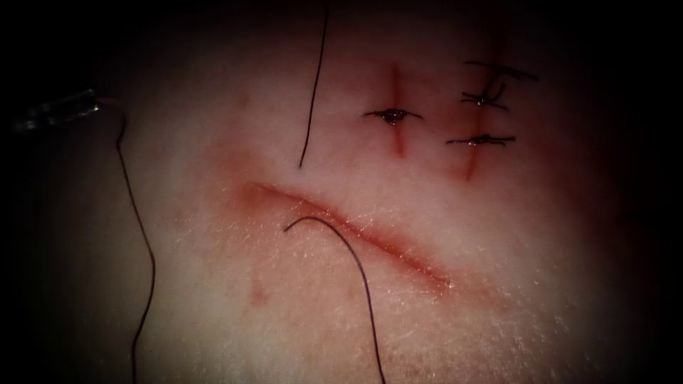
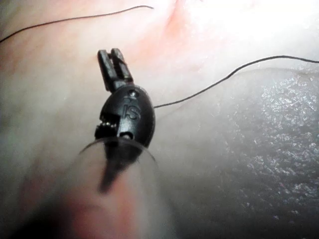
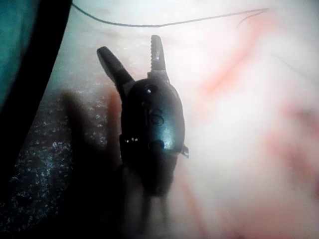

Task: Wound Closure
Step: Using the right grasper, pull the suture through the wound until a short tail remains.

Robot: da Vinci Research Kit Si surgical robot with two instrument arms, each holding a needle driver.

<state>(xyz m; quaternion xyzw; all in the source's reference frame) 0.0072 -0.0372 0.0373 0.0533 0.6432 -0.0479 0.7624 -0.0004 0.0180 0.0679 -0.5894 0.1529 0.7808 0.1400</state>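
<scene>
Pink tissue [image 1: 299, 299] carries an unstitched cut [image 1: 356, 227]. Left end effector [image 1: 60, 110], far left of it, is clenched on the thread [image 1: 139, 242]. Right end effector [image 3: 134, 57] is released, grasping nothing. Needle position cannot be determined.

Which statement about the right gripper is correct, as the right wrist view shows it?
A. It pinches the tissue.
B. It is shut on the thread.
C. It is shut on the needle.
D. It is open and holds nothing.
D: the right gripper has its two jaws spread apart with nothing between them; the thread lies on the tissue beyond the tips.
</scene>
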